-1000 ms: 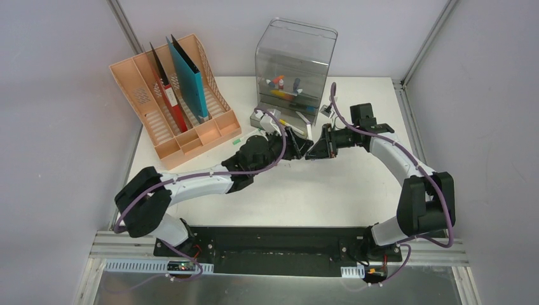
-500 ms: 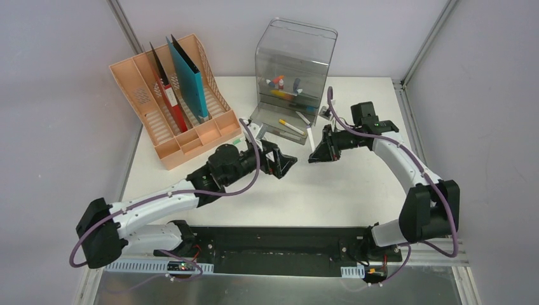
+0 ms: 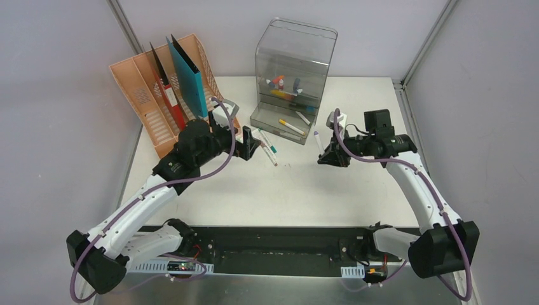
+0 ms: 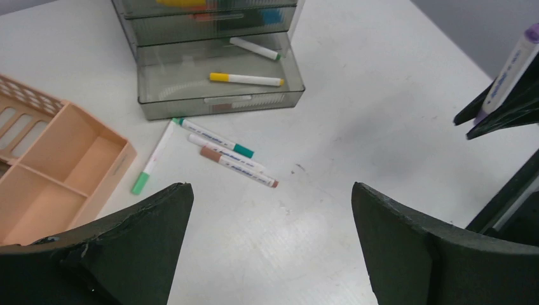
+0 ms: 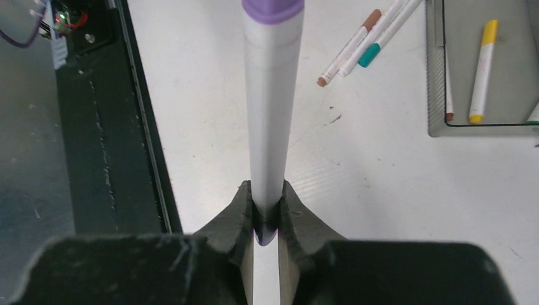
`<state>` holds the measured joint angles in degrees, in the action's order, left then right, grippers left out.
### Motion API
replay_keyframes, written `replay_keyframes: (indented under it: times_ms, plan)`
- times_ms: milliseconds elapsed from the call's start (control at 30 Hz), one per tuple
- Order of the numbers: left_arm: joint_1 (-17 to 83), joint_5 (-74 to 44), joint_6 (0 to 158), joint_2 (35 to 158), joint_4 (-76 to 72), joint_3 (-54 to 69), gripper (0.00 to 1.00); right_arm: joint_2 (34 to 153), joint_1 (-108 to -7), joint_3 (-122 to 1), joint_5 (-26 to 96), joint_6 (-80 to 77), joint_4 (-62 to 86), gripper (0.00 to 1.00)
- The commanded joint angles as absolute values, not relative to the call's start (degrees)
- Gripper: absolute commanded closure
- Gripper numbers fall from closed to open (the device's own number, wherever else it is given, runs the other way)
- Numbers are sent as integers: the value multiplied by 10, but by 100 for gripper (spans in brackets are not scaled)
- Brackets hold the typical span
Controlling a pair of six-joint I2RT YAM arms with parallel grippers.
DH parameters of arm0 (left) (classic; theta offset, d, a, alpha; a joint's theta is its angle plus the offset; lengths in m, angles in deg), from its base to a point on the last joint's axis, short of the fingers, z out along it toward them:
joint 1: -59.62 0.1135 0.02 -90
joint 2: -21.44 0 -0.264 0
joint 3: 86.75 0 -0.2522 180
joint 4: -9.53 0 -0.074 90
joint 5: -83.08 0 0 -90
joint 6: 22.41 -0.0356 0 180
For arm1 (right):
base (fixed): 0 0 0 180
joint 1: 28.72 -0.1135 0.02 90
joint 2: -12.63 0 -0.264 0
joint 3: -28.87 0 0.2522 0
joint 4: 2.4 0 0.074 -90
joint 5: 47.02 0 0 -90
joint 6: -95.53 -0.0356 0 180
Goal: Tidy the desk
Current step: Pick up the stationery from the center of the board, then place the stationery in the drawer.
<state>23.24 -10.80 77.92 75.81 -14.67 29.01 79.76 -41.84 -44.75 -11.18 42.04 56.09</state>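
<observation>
The white desk holds four loose markers in front of the clear grey drawer box. In the left wrist view these are a green-capped one, a teal-tipped one, a white one and a brown-tipped one. The box's bottom drawer is pulled open with a yellow-capped marker inside. My left gripper is open and empty, just left of the loose markers. My right gripper is shut on a white, purple-capped marker, held above the desk right of the drawer.
A peach slotted file rack with red and teal folders stands at the back left, close to my left arm. The black front rail runs along the near edge.
My left gripper has pulled back to the left, away from the right gripper, toward the rack. My right gripper has shifted slightly right and nearer, still holding the marker.
</observation>
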Motion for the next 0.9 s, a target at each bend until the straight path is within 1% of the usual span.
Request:
replay_keyframes:
  times_ms: [0,267,467,667,733,867]
  plan:
    - [274,-154,694,775,-205,267,1,810,-411,-452,-98,538,591,100]
    - [296,-167,648,800,-228,274,1,907,-430,-550,-12,508,585,100]
    - [295,-164,646,783,-230,283,1,1032,-468,-661,97,503,566,100]
    - [296,-153,642,779,-235,281,1,1161,-512,-807,213,514,596,100]
    - [296,-148,640,777,-236,282,1,1195,-523,-837,253,513,598,100]
    - [296,-141,637,774,-238,282,1,1239,-537,-872,282,503,597,100]
